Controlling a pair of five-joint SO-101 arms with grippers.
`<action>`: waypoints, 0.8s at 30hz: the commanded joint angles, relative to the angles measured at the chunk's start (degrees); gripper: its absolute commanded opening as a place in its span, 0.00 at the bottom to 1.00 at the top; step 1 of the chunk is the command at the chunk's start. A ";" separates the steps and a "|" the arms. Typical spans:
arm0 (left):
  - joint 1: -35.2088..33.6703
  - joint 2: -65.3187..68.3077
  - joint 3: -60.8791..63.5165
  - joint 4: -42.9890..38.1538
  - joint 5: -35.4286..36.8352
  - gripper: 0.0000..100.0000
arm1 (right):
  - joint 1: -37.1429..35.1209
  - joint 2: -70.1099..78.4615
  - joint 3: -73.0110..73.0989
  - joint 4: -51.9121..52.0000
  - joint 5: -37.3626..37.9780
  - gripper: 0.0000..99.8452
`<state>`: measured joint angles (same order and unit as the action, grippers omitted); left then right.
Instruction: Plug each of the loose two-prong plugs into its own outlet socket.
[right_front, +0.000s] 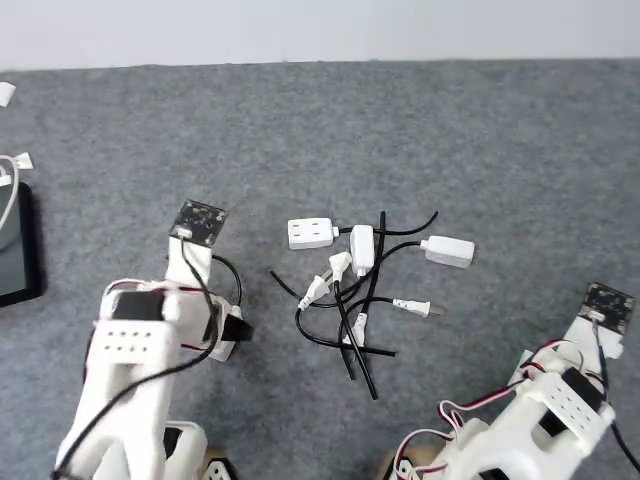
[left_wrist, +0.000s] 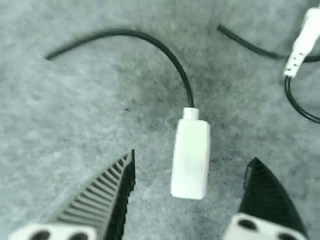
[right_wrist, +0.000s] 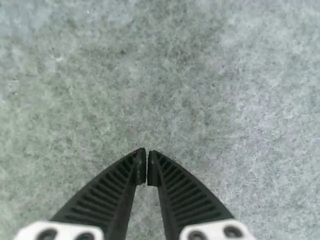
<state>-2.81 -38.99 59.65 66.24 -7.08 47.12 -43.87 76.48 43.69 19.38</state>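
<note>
Left gripper (left_wrist: 192, 156) fingers flank white outlet block (left_wrist: 190, 162); right gripper (right_wrist: 146, 152) closed.

The table (right_front: 480, 140) is covered with a grey, felt-like carpet of short, mottled pile, which fills the scene from near to far. Along its far edge stands a plain pale wall (right_front: 320, 30) of a light bluish white. At the left edge of the table lies a flat black slab (right_front: 24, 250) with a glossy face, and a white cord (right_front: 10, 200) curves over its far end. A small white scrap (right_front: 5, 94) lies on the carpet at the far left. The light is soft and even, with faint shadows.
</note>
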 joint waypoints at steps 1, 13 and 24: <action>-2.29 -5.89 -0.92 2.02 4.84 0.22 | -0.22 -1.10 -0.18 -0.66 0.53 0.01; 1.23 7.65 -1.45 -11.96 6.59 0.03 | -0.22 -1.10 -0.18 -0.66 0.53 0.01; -1.05 30.42 -24.13 -15.91 10.46 0.11 | -0.22 -1.10 -0.18 -0.66 0.53 0.01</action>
<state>-0.62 -20.35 48.57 48.57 0.75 47.12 -43.87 76.48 43.69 19.38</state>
